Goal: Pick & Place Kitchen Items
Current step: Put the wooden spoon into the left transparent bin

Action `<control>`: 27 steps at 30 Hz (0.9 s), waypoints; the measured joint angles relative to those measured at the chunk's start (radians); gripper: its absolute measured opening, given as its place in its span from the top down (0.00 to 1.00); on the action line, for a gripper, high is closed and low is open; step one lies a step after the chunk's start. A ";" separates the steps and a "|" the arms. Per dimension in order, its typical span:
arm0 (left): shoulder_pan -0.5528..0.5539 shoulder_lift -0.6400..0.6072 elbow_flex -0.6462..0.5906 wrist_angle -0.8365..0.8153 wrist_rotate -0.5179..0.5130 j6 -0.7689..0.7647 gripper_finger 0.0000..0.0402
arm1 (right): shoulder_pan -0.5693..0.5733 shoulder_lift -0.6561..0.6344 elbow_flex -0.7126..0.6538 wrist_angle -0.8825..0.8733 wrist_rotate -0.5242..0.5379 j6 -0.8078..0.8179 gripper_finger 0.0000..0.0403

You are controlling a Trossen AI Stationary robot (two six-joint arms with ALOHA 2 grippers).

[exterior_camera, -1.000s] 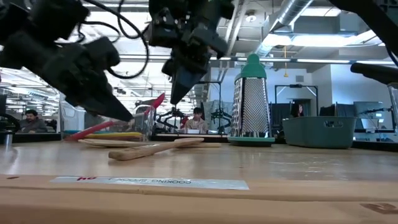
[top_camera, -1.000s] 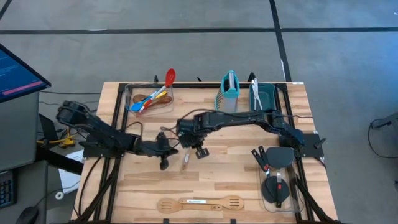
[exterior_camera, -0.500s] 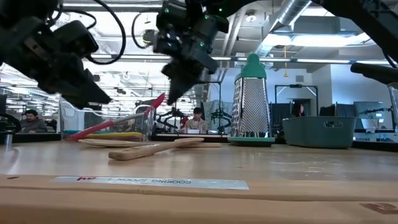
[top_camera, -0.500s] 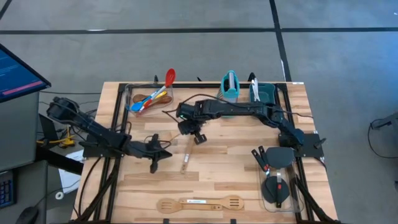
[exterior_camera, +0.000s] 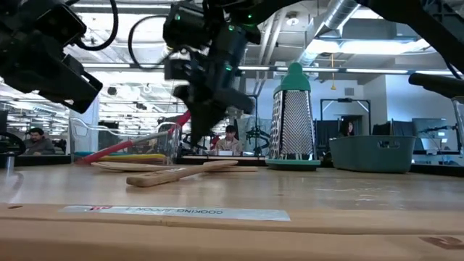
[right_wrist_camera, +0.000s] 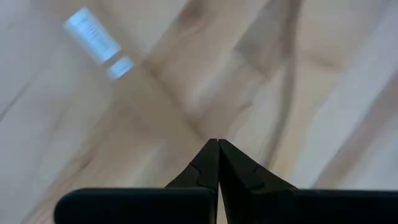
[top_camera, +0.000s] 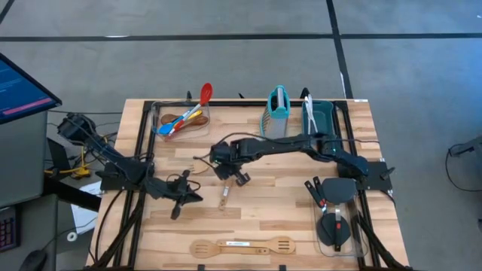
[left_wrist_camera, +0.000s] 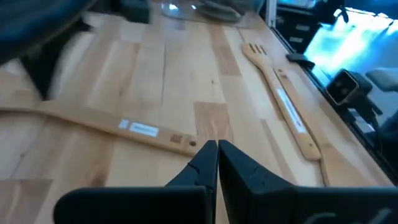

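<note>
A wooden spoon (top_camera: 224, 197) lies flat mid-table; it also shows in the low view (exterior_camera: 181, 172) and in the left wrist view (left_wrist_camera: 134, 129). My right gripper (top_camera: 226, 172) hangs shut just above the spoon, pointing steeply down (exterior_camera: 199, 138), with nothing in it. My left gripper (top_camera: 175, 214) is shut and empty, raised to the spoon's near left (left_wrist_camera: 217, 146). Two more wooden utensils (top_camera: 241, 246) lie by the near edge. Coloured spoons (top_camera: 181, 119) sit in a clear container at the far left. A teal grater (top_camera: 279, 109) stands upright.
A teal bin (top_camera: 320, 117) stands at the far right beside the grater. A clear container with black spatulas (top_camera: 335, 218) sits at the near right. A red spoon (top_camera: 205, 93) sticks up from the far-left container. Bare wood lies between the spoon and the near-edge utensils.
My left gripper has drawn back from the wooden spoon toward the table's near left and risen a little, staying shut. My right gripper has rolled and come down toward the spoon, staying shut. The spoon has stayed where it was.
</note>
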State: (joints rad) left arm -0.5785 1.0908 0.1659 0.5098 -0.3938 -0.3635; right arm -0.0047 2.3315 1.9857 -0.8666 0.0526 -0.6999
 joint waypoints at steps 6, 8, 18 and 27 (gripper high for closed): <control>0.002 0.002 0.000 -0.009 -0.027 0.000 1.00 | 0.004 0.000 -0.014 -0.027 0.041 -0.021 1.00; 0.002 0.002 0.000 -0.008 -0.027 0.000 1.00 | 0.008 0.001 -0.014 -0.019 0.068 -0.020 1.00; 0.003 0.002 0.000 -0.008 -0.028 -0.002 1.00 | 0.020 0.000 -0.013 -0.008 0.080 0.017 0.92; 0.003 0.002 0.000 -0.008 -0.032 -0.030 1.00 | 0.053 0.000 -0.013 -0.017 0.085 0.037 0.67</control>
State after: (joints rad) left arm -0.5755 1.0927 0.1661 0.5014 -0.4258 -0.3936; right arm 0.0479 2.3314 1.9724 -0.8833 0.1373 -0.6634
